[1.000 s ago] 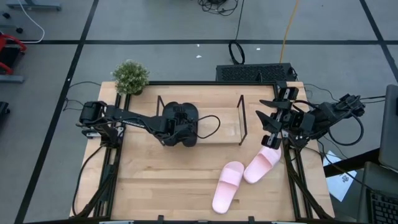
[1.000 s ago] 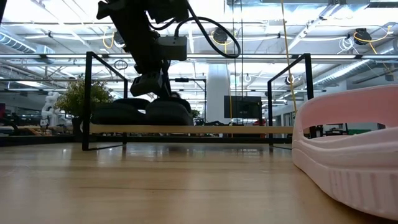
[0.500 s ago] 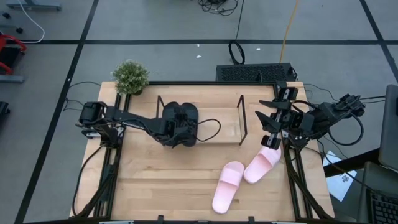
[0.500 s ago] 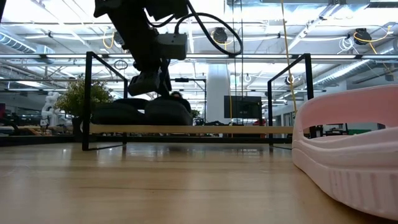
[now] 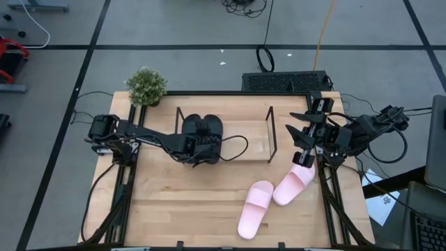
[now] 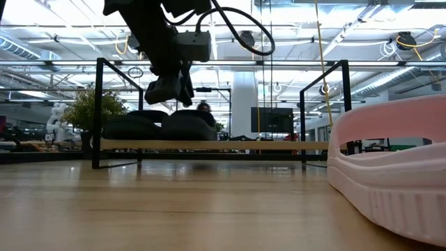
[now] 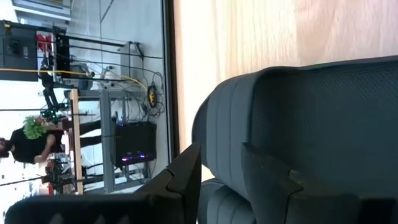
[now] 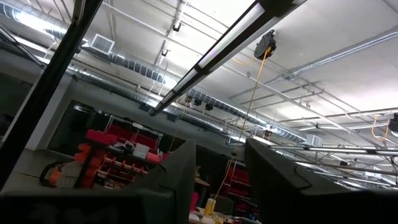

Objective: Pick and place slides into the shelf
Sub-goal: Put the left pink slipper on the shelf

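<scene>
Left gripper: fingers apart, empty, just above black slides | black slides: side by side at shelf left end, leaving room | pink slides: on table, unshelved | right gripper: fingers apart, empty, beside shelf, waiting.

High view looks straight down; low view sits at tabletop level; both share the shelf

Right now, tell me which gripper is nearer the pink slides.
Right. The right gripper hangs at the table's right edge, just above the nearer of the pink slides. The left gripper is over the black slides in the shelf, farther away.
</scene>
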Motion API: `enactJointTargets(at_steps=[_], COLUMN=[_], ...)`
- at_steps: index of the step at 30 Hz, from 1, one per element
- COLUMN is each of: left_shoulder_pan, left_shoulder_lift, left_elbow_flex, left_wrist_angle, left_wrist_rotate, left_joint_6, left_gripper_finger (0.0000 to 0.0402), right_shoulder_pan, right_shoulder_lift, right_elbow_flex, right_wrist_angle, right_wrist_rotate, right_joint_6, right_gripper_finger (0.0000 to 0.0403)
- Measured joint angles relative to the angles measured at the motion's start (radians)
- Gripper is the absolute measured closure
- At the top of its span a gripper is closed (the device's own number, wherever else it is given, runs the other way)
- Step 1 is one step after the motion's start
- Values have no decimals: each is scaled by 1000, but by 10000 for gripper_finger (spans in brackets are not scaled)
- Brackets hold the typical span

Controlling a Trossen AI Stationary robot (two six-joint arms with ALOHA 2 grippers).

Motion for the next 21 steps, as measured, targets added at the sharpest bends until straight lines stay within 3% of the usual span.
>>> enactJointTargets(at_steps=[21], left_shoulder_pan=[-65], left_shoulder_lift=[-1], left_elbow_flex=[3], left_wrist_angle=[-1], left_wrist_rotate=[-77], left_joint_6=[7], left_gripper_finger=[284], right_shoulder_pan=[0], right_shoulder_lift=[0], right_elbow_flex=[0], right_wrist_angle=[-2], right_wrist_rotate=[0], right_joint_6=[22], right_gripper_finger=[275])
